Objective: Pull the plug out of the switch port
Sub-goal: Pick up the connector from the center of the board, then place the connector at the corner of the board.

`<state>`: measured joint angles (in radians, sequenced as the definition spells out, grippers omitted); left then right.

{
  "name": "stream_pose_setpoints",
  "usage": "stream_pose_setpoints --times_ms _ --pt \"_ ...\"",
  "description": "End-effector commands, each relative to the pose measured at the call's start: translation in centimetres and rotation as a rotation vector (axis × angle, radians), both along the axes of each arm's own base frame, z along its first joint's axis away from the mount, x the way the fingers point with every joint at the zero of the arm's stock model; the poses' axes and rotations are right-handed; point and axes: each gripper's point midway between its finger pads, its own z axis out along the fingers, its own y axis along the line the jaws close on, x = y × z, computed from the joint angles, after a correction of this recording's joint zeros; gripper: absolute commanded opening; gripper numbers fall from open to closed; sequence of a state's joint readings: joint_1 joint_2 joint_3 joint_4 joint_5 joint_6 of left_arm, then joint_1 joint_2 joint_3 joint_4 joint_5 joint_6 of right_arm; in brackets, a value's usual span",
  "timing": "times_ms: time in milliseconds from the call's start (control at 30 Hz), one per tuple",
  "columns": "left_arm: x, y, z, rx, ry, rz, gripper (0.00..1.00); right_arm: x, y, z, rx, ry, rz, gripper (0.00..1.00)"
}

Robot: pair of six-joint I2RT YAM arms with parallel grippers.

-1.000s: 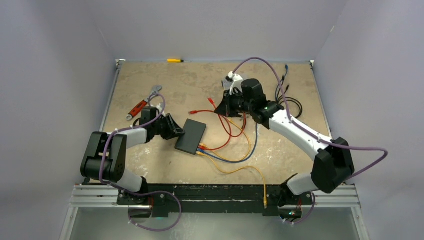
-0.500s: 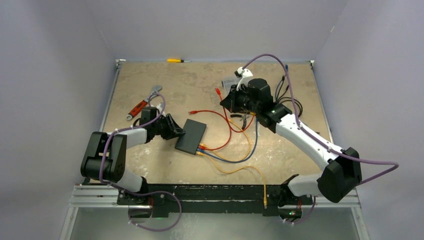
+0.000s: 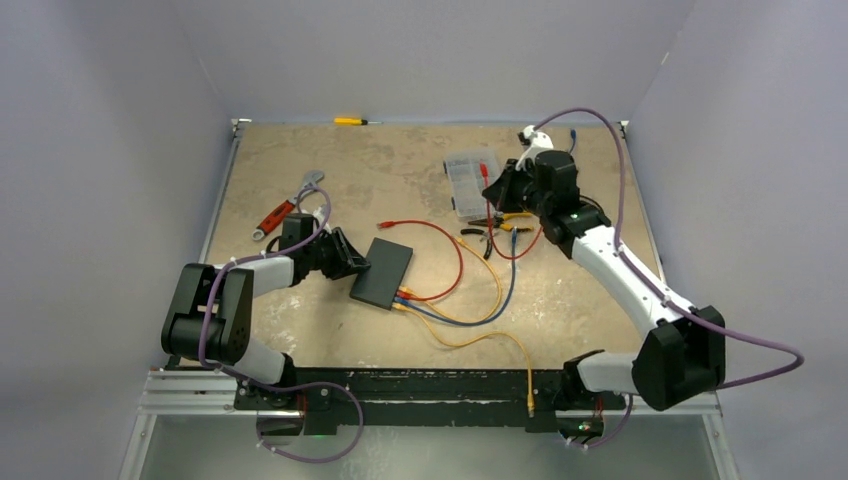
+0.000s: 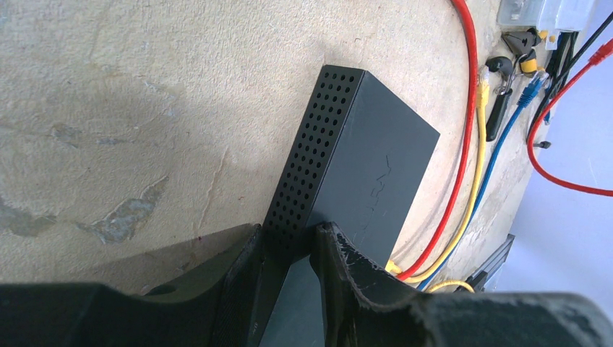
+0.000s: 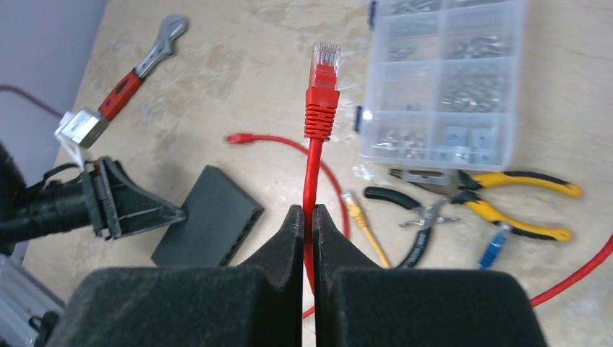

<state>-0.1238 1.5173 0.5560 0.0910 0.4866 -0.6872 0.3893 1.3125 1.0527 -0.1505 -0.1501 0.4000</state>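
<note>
At mid-counter: switch (image 3: pixel 382 273) is lying flat on the counter (image 3: pixel 300 150), with red, yellow and blue cables leaving the near end of its right long edge.
Left gripper (image 4: pixel 289 231): is clamping the switch's left edge, fingers closed on the casing, probably bracing it so that it is not sliding when a cable is tugged.
Right gripper (image 5: pixel 307 217): is pinching a red cable just below its plug, fingers pressed together on the cord.
Plug (image 5: pixel 323 79): is standing upright above those fingers, sitting in no port, well apart from the switch and near the organiser (image 5: pixel 441 79).
Reason for the grip: holding the cord behind the boot is keeping the connector in plain sight.
Progress: with this plug hanging free, the pull is looking done; other cables are remaining plugged in.
</note>
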Motion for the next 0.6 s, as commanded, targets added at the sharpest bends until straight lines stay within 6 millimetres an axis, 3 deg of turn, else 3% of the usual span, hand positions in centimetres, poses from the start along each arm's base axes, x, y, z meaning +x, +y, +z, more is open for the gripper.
stream_pose_setpoints --times_ms 0,333,567 --pt "-3.8 2.6 -4.6 0.159 0.167 0.02 0.32 0.3 -2.8 2.0 0.031 -0.047 -0.069 0.0" --pt "-3.8 2.6 -4.6 0.155 0.166 0.02 0.33 0.8 -8.9 4.5 -0.015 -0.126 -0.267 0.0" --pt "-3.8 2.5 -4.6 0.153 0.166 0.02 0.33 1.4 -11.5 3.6 -0.032 -0.102 -0.339 0.0"
